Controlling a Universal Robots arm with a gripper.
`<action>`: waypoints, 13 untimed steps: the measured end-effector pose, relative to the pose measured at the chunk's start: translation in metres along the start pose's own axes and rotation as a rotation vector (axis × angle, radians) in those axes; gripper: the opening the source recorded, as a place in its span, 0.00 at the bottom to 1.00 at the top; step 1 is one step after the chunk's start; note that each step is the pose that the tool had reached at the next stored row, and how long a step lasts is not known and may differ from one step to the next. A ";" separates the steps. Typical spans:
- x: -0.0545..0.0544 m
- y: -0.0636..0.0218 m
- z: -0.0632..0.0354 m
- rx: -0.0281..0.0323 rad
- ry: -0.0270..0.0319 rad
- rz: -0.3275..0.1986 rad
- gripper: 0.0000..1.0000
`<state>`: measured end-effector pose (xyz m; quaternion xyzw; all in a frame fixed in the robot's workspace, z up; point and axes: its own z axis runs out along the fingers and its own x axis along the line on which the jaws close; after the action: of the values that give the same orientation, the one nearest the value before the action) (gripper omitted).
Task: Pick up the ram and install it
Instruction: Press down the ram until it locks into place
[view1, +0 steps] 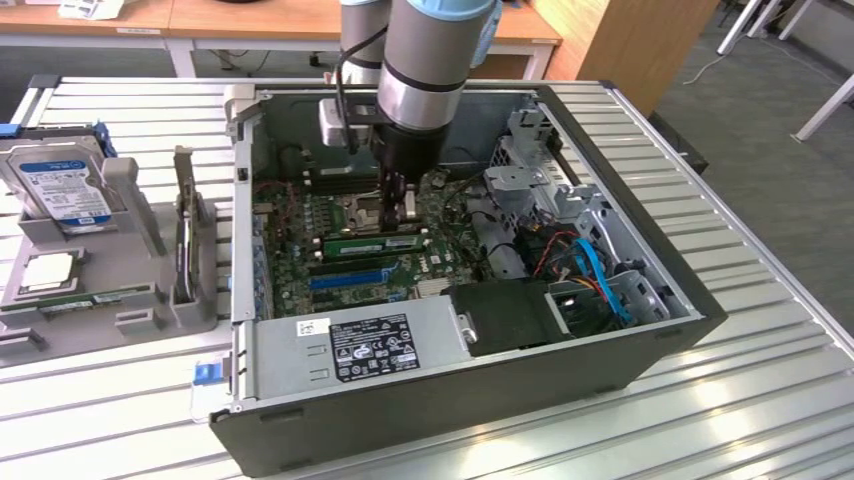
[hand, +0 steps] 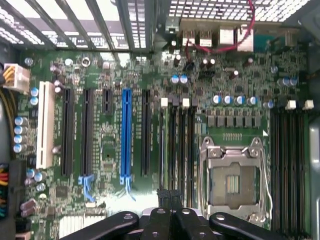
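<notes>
Closest thing in the exterior view is the power supply (view1: 300, 350) at the front of the open PC case (view1: 467, 420), which sits on the slatted metal table (view1: 747, 400). It has a black sticker (view1: 374, 345) full of certification marks, but I can't read any of the text.

Just past that is the motherboard, and the ram (view1: 376, 243) is the green stick standing on edge in one of the memory slots, next to the blue expansion slot (view1: 350, 277). The end effector (view1: 391, 222) comes straight down onto its top edge with the fingers squeezed fully together. It's not pinching the stick, at most only pressing on it. The wrist view shows the closed fingertips (hand: 169, 197) right over the black memory slots beside the empty CPU socket (hand: 232, 182).

Handling-wise, I'd guess the ram is very light, thin and stiff, and it won't like being bent or twisted. Best place to grab is the long top edge near the middle, squeezing the flat faces and staying off the contacts.

Further off on the exterior view's left, a hard drive (view1: 60, 185) stands in a grey holder. Its blue and white label isn't legible either.
</notes>
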<state>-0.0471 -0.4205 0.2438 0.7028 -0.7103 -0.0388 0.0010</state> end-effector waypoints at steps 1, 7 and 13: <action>0.000 0.0018 0.0001 0.0000 0.0000 0.000 0.10; 0.000 0.0128 0.0007 0.0000 0.0000 0.000 0.10; 0.000 0.0219 0.0013 0.0000 0.0000 0.000 0.10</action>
<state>-0.0690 -0.4205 0.2437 0.7028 -0.7103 -0.0388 0.0009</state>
